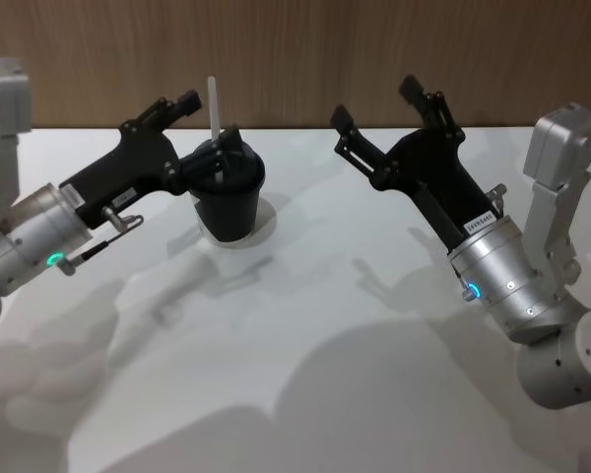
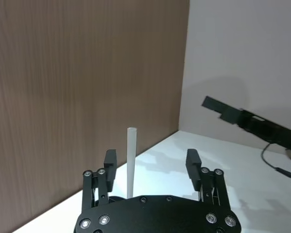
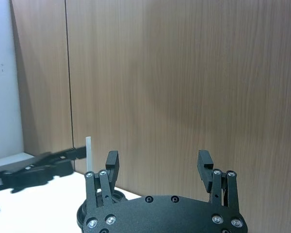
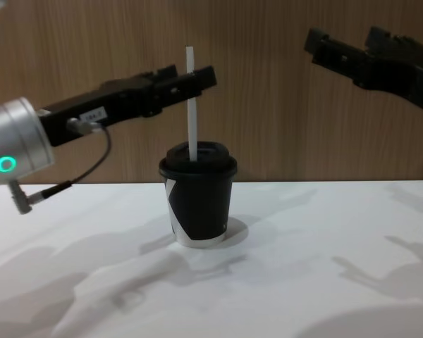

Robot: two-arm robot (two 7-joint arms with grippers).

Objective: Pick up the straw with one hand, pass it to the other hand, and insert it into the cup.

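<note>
Straw (image 4: 191, 105) stands upright in the cup (image 4: 197, 201), centre of the chest view, lower end through the black domed lid (image 4: 198, 160). Its top passes between the spread fingers of the left gripper (image 4: 187, 79), which reaches in from the left edge at upper-straw height. In the left wrist view the straw (image 2: 131, 162) rises just beside one finger (image 2: 109, 167) with the other finger well apart; jaws apart, nothing clamped, and I can't tell whether the near finger touches it.

Straw: thin, straight, white tube, the exposed part roughly as tall as the cup again.

Cup: black paper body, white patch on the side, white base, on the white table (image 4: 303, 267). Holds the straw only, as far as visible. Head view puts the cup (image 1: 227, 197) upper centre-left, straw (image 1: 215, 106) sticking up past the lid, left gripper (image 1: 182, 133) just beside it.

Right gripper (image 1: 374, 113) hangs upper right of centre in the head view, well apart from cup and straw, jaws wide apart and empty. In the right wrist view the straw tip (image 3: 88, 153) shows far off past one of its fingers (image 3: 111, 165).
</note>
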